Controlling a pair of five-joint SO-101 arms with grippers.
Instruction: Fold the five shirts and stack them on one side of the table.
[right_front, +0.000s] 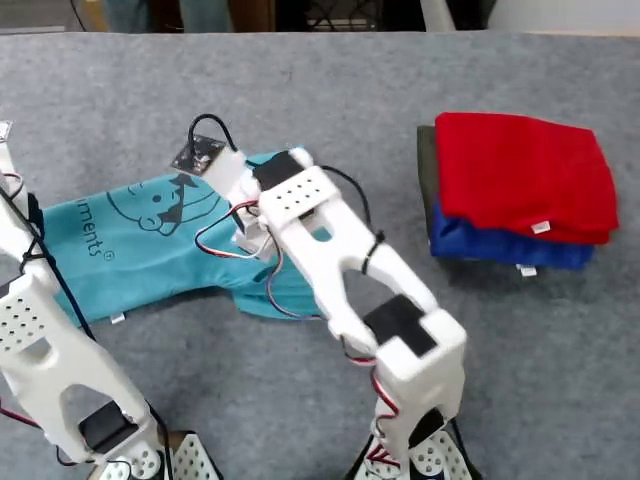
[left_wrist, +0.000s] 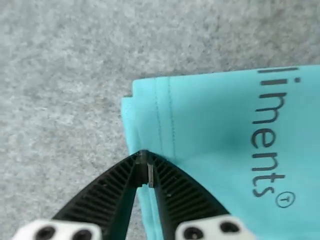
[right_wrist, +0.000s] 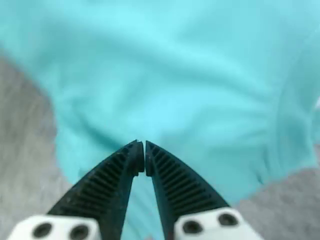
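While pinching the hem of the teal printed cotton shirt (left_wrist: 225, 150), left of centre on the grey felt desk (right_front: 300, 80), with the left tool (left_wrist: 145, 161), right tool (right_wrist: 140, 150) closed over its cloth, proceed mid-fold: move the right tool to the shirt's near edge.

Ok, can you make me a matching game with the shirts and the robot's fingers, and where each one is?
Things:
1. teal shirt
2. red shirt
3. blue shirt
4. left fingers

Places:
A. lying on top of the blue shirt
B. shut on the teal shirt's hem
C. spread out by itself on the grey table
D. under the red shirt

Pairs: 1-C, 2-A, 3-D, 4-B
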